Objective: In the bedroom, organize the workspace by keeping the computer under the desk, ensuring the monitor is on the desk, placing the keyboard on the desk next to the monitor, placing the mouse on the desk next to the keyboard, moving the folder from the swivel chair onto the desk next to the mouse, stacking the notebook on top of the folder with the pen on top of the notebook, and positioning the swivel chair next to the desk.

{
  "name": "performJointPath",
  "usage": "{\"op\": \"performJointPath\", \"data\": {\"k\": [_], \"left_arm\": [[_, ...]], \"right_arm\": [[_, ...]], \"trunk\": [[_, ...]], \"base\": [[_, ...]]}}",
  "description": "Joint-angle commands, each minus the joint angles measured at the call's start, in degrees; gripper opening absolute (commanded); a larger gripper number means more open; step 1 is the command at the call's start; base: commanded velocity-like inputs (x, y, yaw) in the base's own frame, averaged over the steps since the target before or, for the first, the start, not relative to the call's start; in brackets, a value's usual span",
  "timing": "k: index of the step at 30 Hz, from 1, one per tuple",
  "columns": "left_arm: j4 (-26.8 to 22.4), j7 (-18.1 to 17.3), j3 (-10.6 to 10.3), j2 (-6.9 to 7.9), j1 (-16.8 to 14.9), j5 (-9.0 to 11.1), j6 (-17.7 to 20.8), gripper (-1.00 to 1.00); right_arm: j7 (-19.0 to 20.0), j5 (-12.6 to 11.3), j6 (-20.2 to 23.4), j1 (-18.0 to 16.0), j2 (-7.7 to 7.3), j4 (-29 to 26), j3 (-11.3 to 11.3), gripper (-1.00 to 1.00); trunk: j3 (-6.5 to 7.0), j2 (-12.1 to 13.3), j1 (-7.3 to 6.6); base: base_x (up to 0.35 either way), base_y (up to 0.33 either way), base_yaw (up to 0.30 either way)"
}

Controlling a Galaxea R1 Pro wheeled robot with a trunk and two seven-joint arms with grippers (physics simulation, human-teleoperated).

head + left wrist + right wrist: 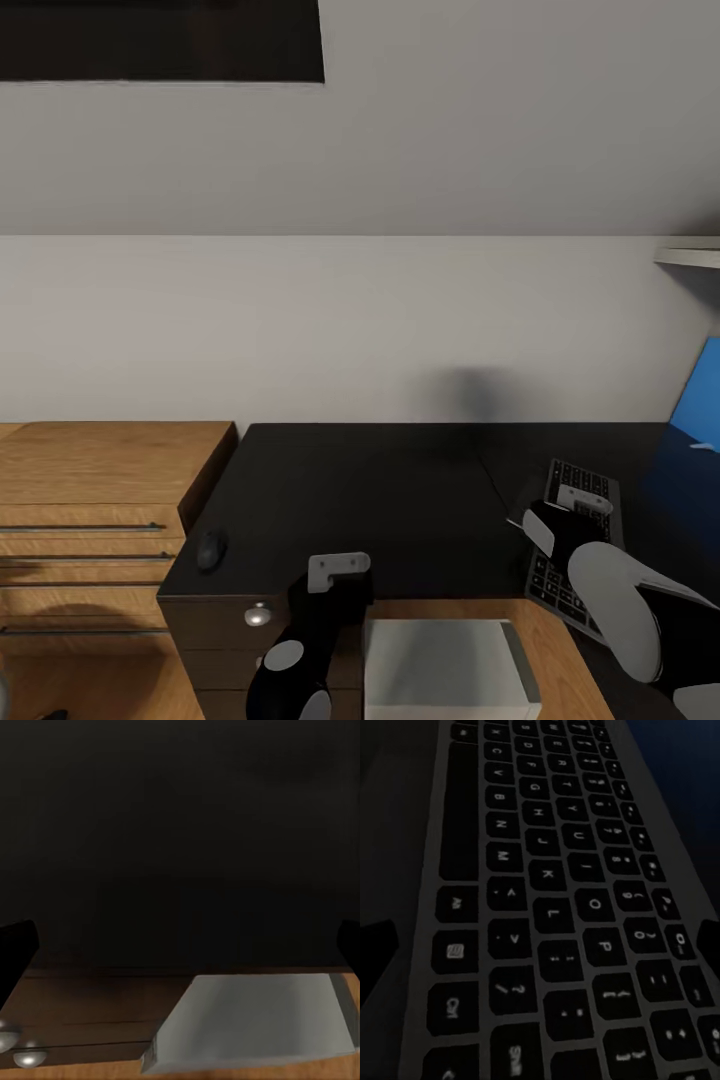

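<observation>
**One slim keyboard directly under the right gripper**

One keyboard [572, 545] lies flat on the black worktop [380, 500], at its right end beside the blue screen. It looks light, rigid and low, best pinched across a long edge. The right gripper [580, 500] hovers close above the keys, fingers apart. The left gripper [338, 570] hangs apart over the worktop's front edge, above the computer [445, 665].

Bare desk [400, 500] between mouse [211, 549] and keyboard [572, 545] (wide gap)

Pale grey sloped wall [400, 200] with dark skylight [160, 40], oak dresser with bar handles [95, 520] at left.
</observation>
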Motion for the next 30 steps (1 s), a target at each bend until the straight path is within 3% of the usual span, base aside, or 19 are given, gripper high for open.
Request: {"op": "performJointPath", "data": {"k": [1,14,30], "left_arm": [[-0.1,0.6,-0.1,0.0,-0.1,0.6,0.0,1.0],[-0.2,0.6,-0.3,0.0,-0.1,0.6,-0.4,1.0],[-0.3,1.0,-0.8,0.0,0.0,0.6,-0.4,1.0]], "right_arm": [[-0.2,-0.4,0.4,0.0,0.02,-0.1,0.3,1.0],[-0.1,-0.4,0.4,0.0,-0.01,0.0,0.3,1.0],[-0.1,-0.4,0.4,0.0,-0.01,0.0,0.3,1.0]], "trunk": [[-0.06,0.0,0.0],[-0.06,0.0,0.0],[-0.06,0.0,0.0]], "base": [[0.007,-0.009,0.0],[0.106,-0.002,0.0],[0.007,0.0,0.0]]}}
